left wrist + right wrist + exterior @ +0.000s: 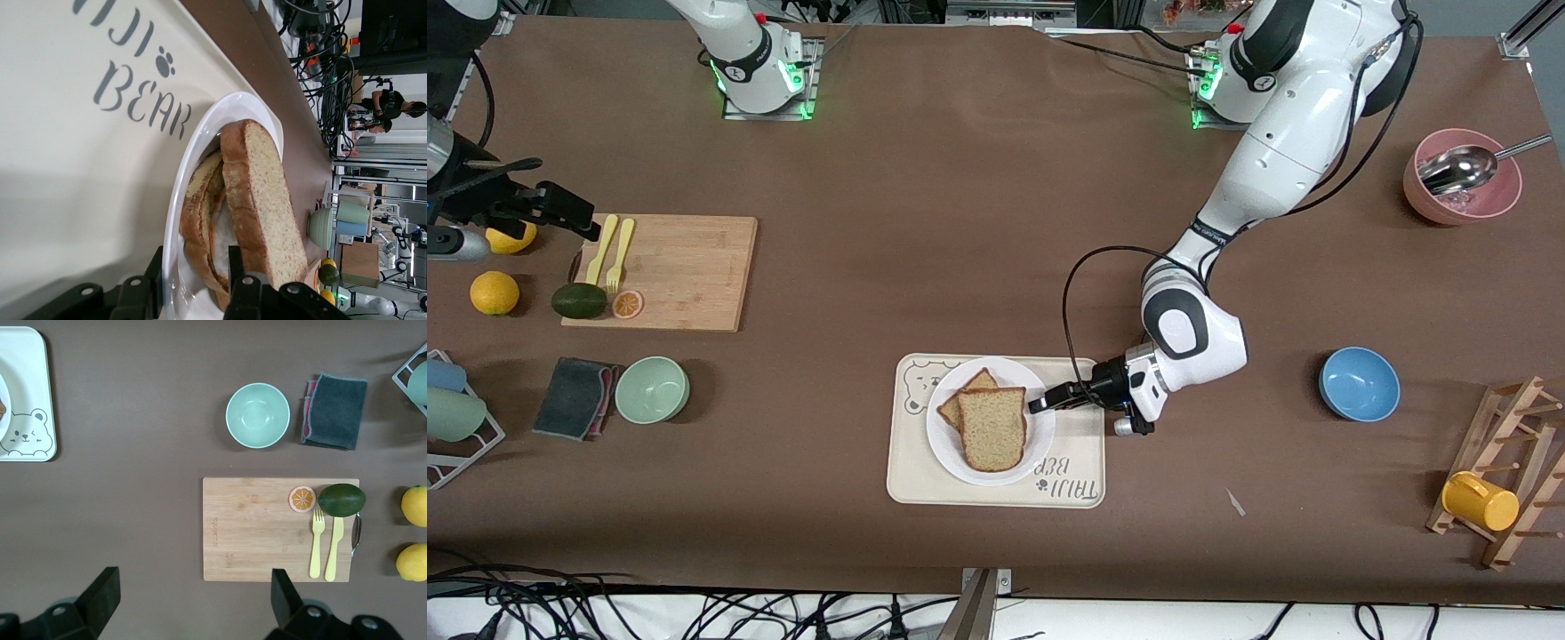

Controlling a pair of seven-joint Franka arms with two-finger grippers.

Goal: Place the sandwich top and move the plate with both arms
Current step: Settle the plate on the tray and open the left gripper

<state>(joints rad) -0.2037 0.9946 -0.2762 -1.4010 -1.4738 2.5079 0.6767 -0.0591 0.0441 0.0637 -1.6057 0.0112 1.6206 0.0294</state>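
Bread top lies on the lower slice on the plate, with the left gripper right at its edge toward the left arm's end of the table; in the left wrist view its fingers straddle the slice and stand parted, seemingly letting go, so I judge the placing all but done. To finish well, the jaws should open fully and back straight out along the tray without dragging the slice off the stack, which already sits a little askew over the lower slice. The plate rests on the tray in the table's middle, near the front camera. The right gripper hangs wide open and empty, waiting over the bare table beside the cutting board, well apart from the plate; it must come across for the two-arm move. On the board lie a fork, a knife, an avocado and an orange slice; a green bowl and a cloth sit nearer the camera, a blue bowl toward the left arm's end. Nothing stands close enough to block the plate
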